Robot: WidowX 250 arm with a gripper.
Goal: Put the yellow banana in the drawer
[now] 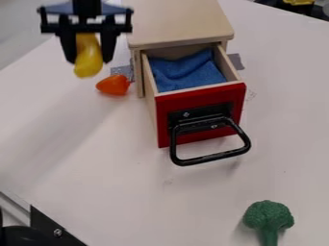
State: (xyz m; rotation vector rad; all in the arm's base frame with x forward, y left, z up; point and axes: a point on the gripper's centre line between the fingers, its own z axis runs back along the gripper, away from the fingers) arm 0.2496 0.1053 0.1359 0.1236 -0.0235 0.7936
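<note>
Camera view — banana, held in claw, long axis upright; one end down

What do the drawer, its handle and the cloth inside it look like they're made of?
The drawer looks like pale, unpainted wood with a red-painted front, judging by its light tan sides. Its handle seems to be a bent black bar with a slight sheen, perhaps coated metal, though plastic is possible. The cloth appears to be soft blue fabric, matte and creased.
</note>
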